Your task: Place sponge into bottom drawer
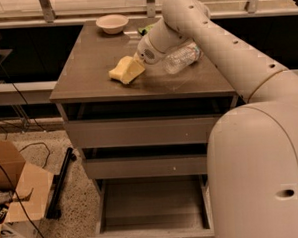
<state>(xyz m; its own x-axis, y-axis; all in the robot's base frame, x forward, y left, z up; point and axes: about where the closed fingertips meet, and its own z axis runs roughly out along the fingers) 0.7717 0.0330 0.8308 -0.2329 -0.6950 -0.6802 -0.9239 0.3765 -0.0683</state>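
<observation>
The pale-yellow sponge (120,72) lies on the cabinet top (86,69), left of centre. My gripper (134,66) reaches down from the right and is right at the sponge, its yellowish tips merging with it. The bottom drawer (152,203) is pulled out at the foot of the cabinet, and its inside is bare. The two shallower drawers above it are pushed in.
A pale bowl (113,22) stands at the back of the top. A clear plastic bottle (182,58) lies under my arm, with a green item (145,29) behind it. A cardboard box (13,198) and a black bar (60,183) lie on the floor at the left.
</observation>
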